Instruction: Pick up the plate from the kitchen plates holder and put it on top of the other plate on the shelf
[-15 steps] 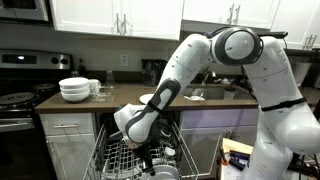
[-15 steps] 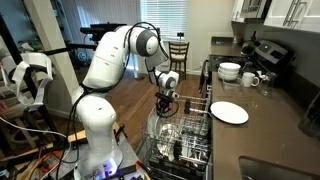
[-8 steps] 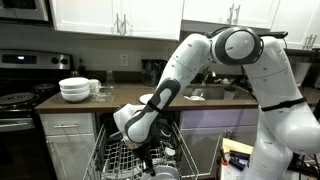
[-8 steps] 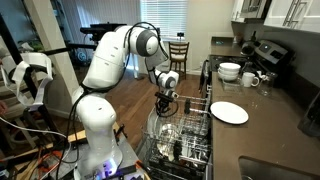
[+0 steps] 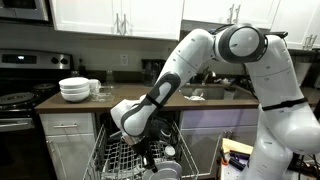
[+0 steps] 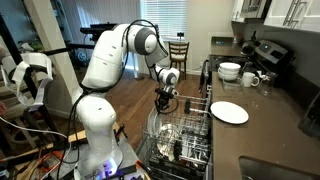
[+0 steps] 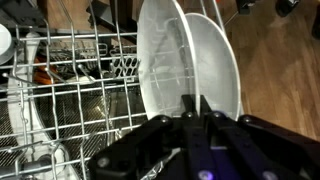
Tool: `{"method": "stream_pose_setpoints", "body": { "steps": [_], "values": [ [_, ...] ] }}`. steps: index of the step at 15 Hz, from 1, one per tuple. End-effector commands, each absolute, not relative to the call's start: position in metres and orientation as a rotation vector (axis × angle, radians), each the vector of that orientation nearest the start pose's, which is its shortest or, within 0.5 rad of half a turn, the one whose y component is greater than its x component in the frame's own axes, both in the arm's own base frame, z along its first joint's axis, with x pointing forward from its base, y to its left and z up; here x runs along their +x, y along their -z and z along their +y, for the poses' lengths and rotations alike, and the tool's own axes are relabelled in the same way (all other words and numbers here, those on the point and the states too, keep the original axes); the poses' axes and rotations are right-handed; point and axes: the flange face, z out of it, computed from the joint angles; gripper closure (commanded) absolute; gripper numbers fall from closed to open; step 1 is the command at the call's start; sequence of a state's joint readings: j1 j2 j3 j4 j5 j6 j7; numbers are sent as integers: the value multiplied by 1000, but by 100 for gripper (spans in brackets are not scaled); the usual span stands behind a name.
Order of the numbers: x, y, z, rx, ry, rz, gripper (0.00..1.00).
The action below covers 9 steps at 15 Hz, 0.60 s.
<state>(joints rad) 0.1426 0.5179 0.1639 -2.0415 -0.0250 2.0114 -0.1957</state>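
A white plate [image 7: 190,55] stands upright between the tines of the pull-out grey wire plates holder [image 7: 70,90]. My gripper [image 7: 197,100] reaches down into the holder, and its two fingers sit close together on the plate's rim. The gripper shows over the holder in both exterior views [image 5: 150,152] [image 6: 163,103], with the holder below it [image 5: 115,160] [image 6: 190,135]. The other plate [image 6: 228,112], small, flat and white, lies on the dark brown shelf [image 6: 265,125]. In an exterior view [image 5: 147,98] my arm hides most of that plate.
A stack of deeper white bowls [image 5: 74,89] [image 6: 229,71] and a mug [image 6: 250,79] stand further along the shelf near the stove [image 5: 15,100]. Other dishes and utensils sit in the holder. A wooden chair [image 6: 179,52] stands behind.
My wrist has shifted slightly and the gripper sits a little higher over the holder. The plate on the shelf has not moved.
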Motion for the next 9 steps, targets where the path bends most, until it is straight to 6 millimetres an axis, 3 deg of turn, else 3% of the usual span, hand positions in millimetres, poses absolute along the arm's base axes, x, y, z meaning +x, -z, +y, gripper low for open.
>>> {"method": "stream_pose_setpoints", "body": {
  "steps": [1,6,9],
  "values": [
    [506,-197,161,-2843,-870,-757,98],
    [507,-247,171,-2931,-838,-743,98],
    [505,-266,186,-3081,-760,-749,98]
  ]
}}
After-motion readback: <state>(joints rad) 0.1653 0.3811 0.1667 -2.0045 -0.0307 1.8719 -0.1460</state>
